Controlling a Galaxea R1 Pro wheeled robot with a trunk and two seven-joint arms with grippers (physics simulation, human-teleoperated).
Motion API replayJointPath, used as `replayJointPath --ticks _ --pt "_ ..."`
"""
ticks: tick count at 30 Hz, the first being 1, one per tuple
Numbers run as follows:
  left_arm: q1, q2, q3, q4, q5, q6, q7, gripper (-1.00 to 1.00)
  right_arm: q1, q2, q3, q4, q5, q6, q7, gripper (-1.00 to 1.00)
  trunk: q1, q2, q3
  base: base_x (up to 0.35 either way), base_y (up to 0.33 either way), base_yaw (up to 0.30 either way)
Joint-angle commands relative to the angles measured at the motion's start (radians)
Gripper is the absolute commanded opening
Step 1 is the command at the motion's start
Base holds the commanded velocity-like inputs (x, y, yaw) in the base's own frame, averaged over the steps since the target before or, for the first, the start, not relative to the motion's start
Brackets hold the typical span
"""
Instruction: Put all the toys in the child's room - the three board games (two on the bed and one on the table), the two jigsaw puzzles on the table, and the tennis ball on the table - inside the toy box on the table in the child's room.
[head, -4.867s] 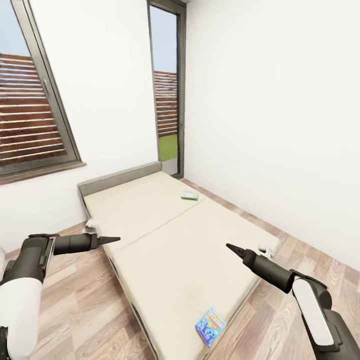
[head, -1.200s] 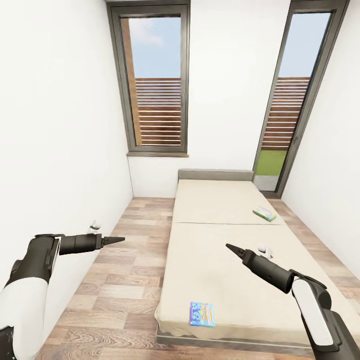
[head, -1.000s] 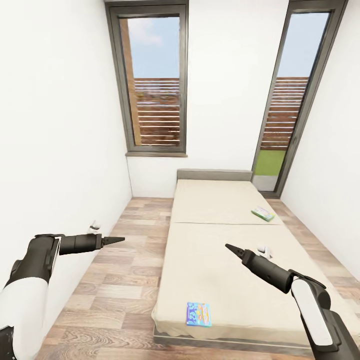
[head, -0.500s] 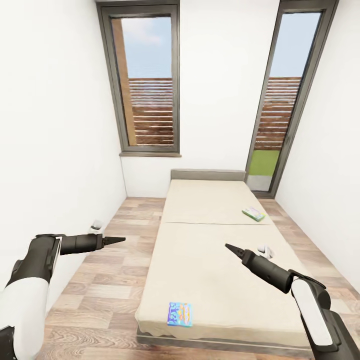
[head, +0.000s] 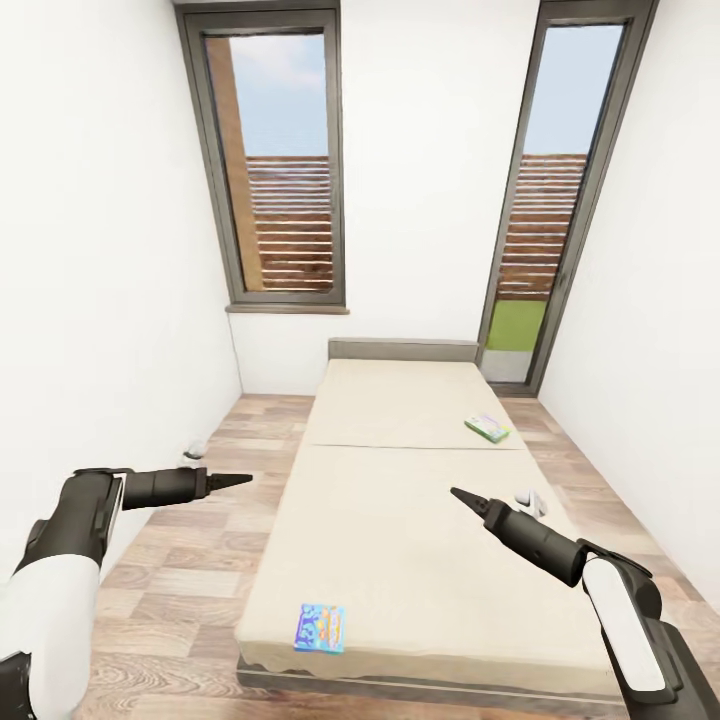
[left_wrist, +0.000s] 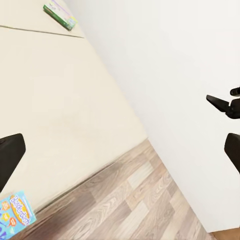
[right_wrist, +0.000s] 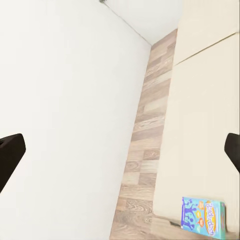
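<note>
1. Head view: facing the bed (head: 420, 500) end-on from its foot, in a narrow room with white walls and a plank floor (head: 190, 570).
   - Blue board game (head: 322, 627) lies flat near the foot edge, towards the bed's left side. Its long axis runs roughly across the bed.
   - White-green board game (head: 487, 429) lies flat on the far mattress near the right edge, turned at an angle.
   - Left claw (head: 238, 481) hangs over the floor beside the bed. Right claw (head: 463, 496) hangs over the near mattress. Both taper to a point, but they are open and holding nothing.
   - The blue game is below both claws and nearer the robot, about midway between them. Neither arm is clearly closer. My call is the left arm for the blue game, since the right arm is better placed for the white-green one.
2. Left wrist view: blue game (left_wrist: 16, 213) at the bed's foot corner, white-green game (left_wrist: 61, 16) well apart up the mattress. The right claw (left_wrist: 216, 101) shows against the wall, tips apart. Nothing sits between the left claw's fingers (left_wrist: 9, 157).
3. Right wrist view: blue game (right_wrist: 203, 216) by the foot edge, floor strip alongside. Dark fingers (right_wrist: 10, 155) at the frame sides, nothing between them.
</note>
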Motion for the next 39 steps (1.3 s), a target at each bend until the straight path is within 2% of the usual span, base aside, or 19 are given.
replayJointPath --ticks 1,9,18,27,36,39 --pt "-0.001 -0.002 0.004 -0.001 -0.01 0.011 -0.007 1.0 -0.001 0.0 -0.002 0.0 0.003 0.005 0.005 1.0 0.001 -0.002 -0.002 0.0 -0.3 0.0" --pt "-0.001 -0.003 0.006 -0.001 -0.012 0.011 -0.006 1.0 -0.001 -0.001 -0.004 0.0 0.002 0.005 0.005 1.0 0.001 -0.002 -0.002 0.0 -0.124 0.0" --pt "-0.001 -0.003 0.006 -0.001 -0.012 0.011 -0.006 1.0 -0.001 0.002 -0.002 0.0 0.001 0.005 0.004 1.0 0.001 -0.002 -0.002 0.0 0.131 0.0" --pt "-0.001 -0.003 0.006 -0.001 -0.012 0.011 -0.006 1.0 -0.001 0.002 -0.006 0.021 0.0 0.005 0.003 1.0 0.001 -0.002 -0.002 0.0 0.017 0.0" --pt "-0.001 -0.001 0.005 -0.001 -0.011 0.011 -0.009 1.0 -0.004 -0.001 -0.011 0.136 -0.009 0.007 0.0 1.0 0.001 -0.002 -0.002 0.0 0.067 0.0" --pt "-0.001 0.0 0.004 -0.001 -0.011 0.01 -0.011 1.0 -0.005 0.001 -0.032 0.197 -0.03 0.009 0.001 1.0 0.001 -0.002 -0.002 0.0 0.074 0.0"
